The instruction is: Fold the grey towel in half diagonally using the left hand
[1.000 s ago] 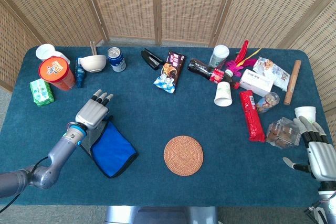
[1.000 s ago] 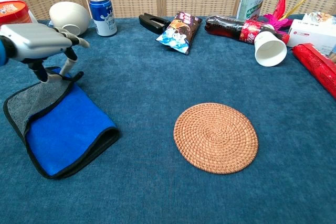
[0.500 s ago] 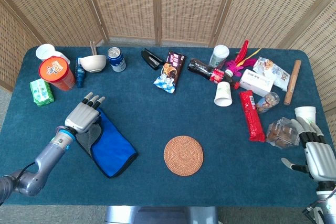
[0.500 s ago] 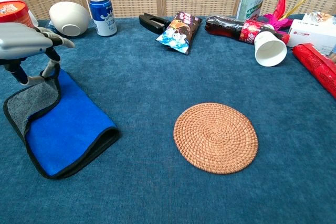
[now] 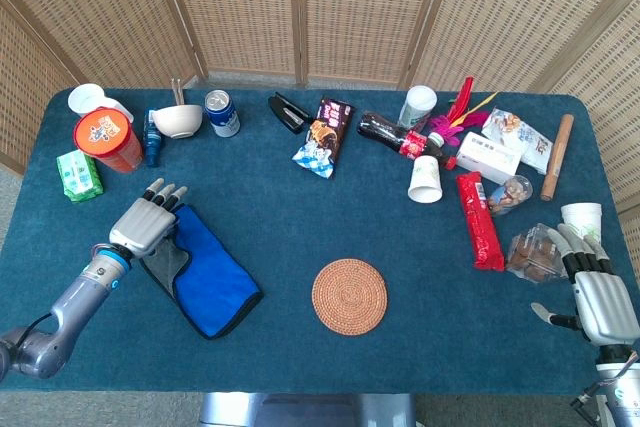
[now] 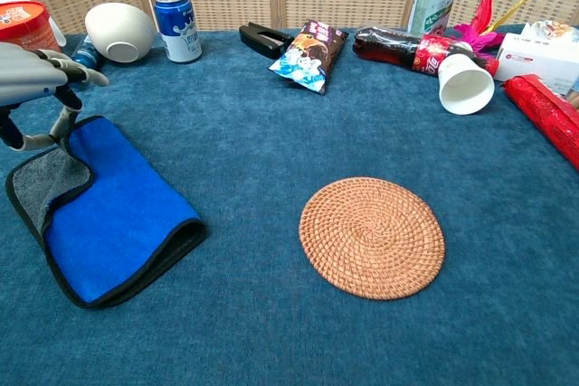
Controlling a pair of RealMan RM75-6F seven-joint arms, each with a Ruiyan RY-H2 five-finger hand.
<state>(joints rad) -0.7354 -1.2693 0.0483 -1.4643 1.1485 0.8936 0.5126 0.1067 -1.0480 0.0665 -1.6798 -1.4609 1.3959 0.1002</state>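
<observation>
The towel [image 5: 212,277] [image 6: 118,214], blue on one side and grey on the other with black trim, lies folded over at the table's left. A strip of its grey side [image 6: 41,189] shows along the left edge. My left hand [image 5: 145,224] [image 6: 32,74] hovers over the towel's far left corner. Its thumb and one finger reach down and pinch the edge of the blue flap, while the other fingers stay stretched out. My right hand [image 5: 592,289] hovers open at the table's right edge, beside a white cup, and is out of the chest view.
A round woven coaster [image 5: 349,295] [image 6: 372,237] lies right of the towel. Behind the left hand stand an orange tub [image 5: 107,139], a green pack [image 5: 79,175], a bowl [image 6: 119,32] and a can [image 6: 176,14]. Snacks, a bottle and cups crowd the back right.
The left hand has moved left, towards the table's left edge, drawing the blue flap with it. Less of the grey side shows now. The right hand barely shifted.
</observation>
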